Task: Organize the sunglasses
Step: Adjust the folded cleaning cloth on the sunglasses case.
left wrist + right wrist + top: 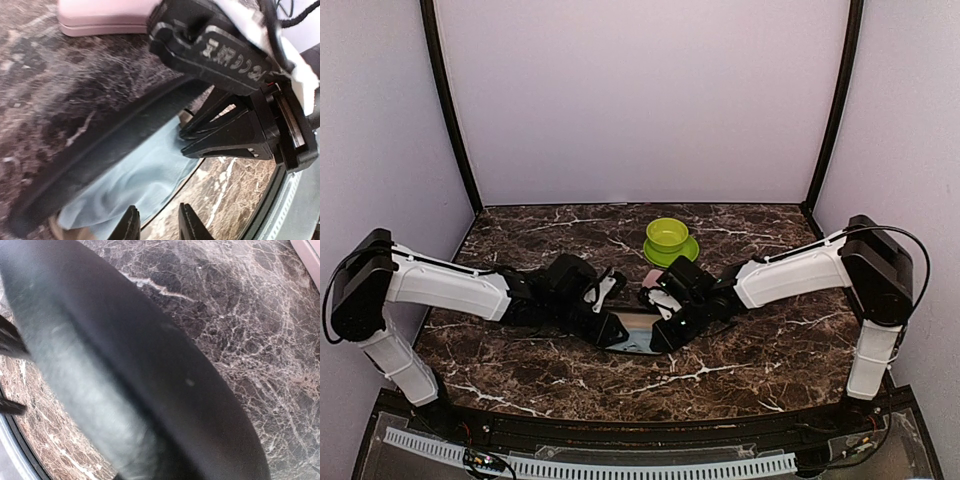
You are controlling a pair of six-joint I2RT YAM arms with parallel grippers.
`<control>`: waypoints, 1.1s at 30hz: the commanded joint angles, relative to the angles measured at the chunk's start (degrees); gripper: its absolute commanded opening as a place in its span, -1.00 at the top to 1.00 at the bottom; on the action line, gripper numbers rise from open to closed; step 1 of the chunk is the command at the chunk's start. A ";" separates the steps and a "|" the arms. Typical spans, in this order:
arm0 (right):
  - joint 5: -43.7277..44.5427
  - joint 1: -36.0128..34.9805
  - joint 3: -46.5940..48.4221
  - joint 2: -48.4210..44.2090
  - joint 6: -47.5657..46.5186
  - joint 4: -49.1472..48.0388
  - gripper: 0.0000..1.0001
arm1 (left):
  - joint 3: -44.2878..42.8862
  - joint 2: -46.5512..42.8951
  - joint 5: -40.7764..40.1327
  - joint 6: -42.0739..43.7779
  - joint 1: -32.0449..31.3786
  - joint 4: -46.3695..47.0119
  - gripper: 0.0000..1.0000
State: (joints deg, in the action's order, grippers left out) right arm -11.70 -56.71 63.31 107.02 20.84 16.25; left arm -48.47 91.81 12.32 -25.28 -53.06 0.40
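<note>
Open black case (pixel 636 334) between facing fingers (pixel 131 226)

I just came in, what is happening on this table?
Two robot arms meet at an open black case in the middle of the table. The right gripper seems to grip its edge, and the left gripper has its fingers slightly apart at the rim. Only a pale blue cloth and tan lining show inside; no sunglasses are visible. A pink case lies behind.

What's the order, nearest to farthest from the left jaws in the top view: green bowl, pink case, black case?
1. black case: centre, at the jaws of the left gripper.
2. pink case: just behind, slightly right.
3. green bowl: farthest back.
</note>
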 commanded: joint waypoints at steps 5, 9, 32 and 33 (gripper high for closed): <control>0.45 -0.51 -1.21 -2.03 -0.01 -0.19 0.66 | 0.31 4.48 5.89 -1.61 -0.20 5.49 0.41; 0.41 -0.51 -1.29 -1.89 0.04 -0.17 0.66 | -0.20 5.29 5.55 0.22 -0.29 3.84 0.37; 5.29 -0.33 0.65 -2.36 -1.33 5.92 0.66 | -2.16 6.80 8.97 5.20 -0.64 -8.25 0.46; 5.60 -0.26 0.66 -2.40 -1.33 6.14 0.66 | -2.16 6.46 8.69 5.30 -0.64 -8.62 0.46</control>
State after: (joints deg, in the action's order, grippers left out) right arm -9.47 -56.75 63.37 106.26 20.34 17.89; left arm -51.35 100.71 20.71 -21.19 -53.43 -0.91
